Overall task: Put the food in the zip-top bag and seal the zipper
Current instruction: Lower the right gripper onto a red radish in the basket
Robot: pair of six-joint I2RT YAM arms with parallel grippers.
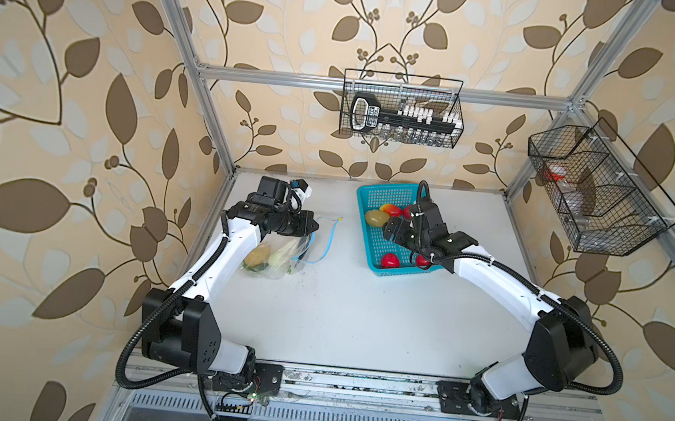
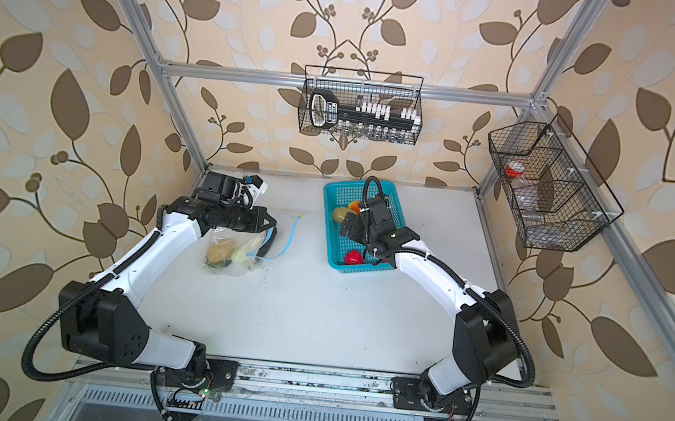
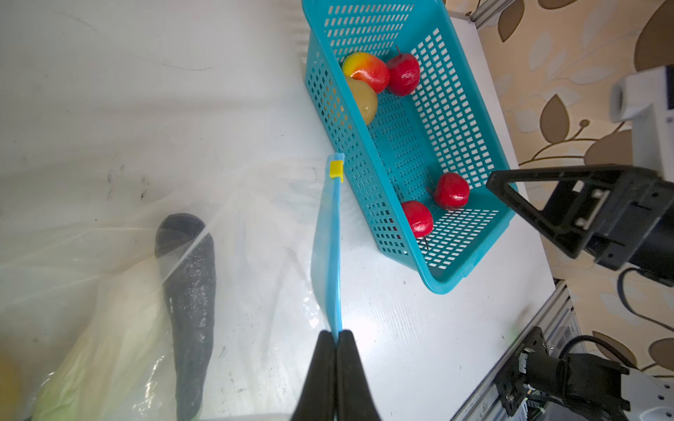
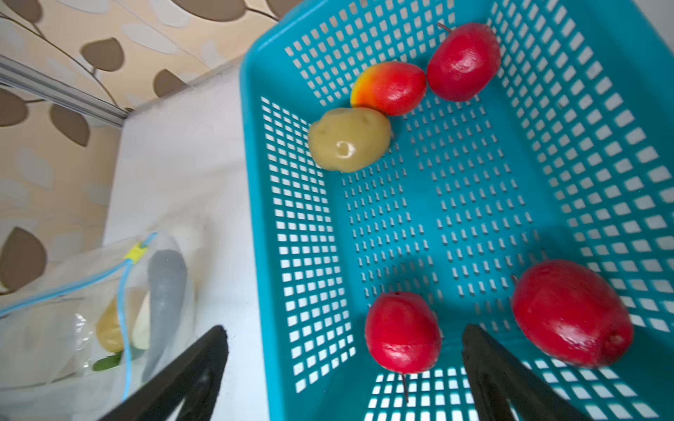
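Pinching the zipper (image 3: 327, 255) of the limp bag (image 3: 262, 226) in my left gripper (image 3: 335, 333), I have my right gripper (image 4: 344, 330) spread wide; the red fruit (image 4: 401, 337) looks light and slick, so I'd grip its middle.

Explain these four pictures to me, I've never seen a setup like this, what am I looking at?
Two robot arms sit at a white table. Two pictures look down from above; the other two come from a camera on each arm's wrist. The left tool is shut on the blue zipper of a clear bag, which holds a potato, a white vegetable and an eggplant. The right tool hangs open over a turquoise basket with three red fruits, a red-yellow fruit and another potato.
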